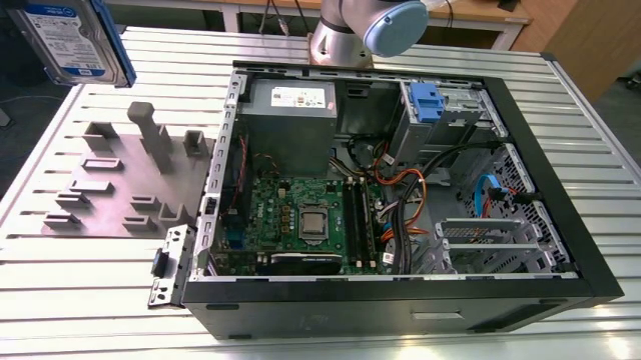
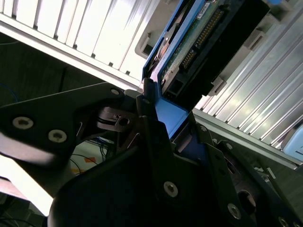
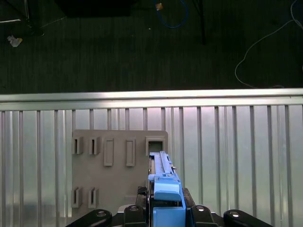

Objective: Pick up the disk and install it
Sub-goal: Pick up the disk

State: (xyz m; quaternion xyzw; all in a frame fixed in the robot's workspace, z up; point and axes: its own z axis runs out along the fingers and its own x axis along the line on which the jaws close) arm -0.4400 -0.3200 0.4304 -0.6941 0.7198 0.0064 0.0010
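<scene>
Disk (image 1: 72, 37) aloft at the upper left of the exterior view, over the grey holder plate (image 1: 110, 180), well apart from the open computer case (image 1: 401, 187); gripper (image 2: 169, 119) clenched on its blue bracket in the second wrist view; judged mid-carry; best to grip firmly, travel level, avoid swinging the drive, clear the case wall.

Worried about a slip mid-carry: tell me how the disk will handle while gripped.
The disk looks like a rigid metal slab, so probably stiff and heavy for its size. The jaws grip its blue bracket, smooth plastic, so it might pivot. Its bare circuit board suggests fragility.
</scene>
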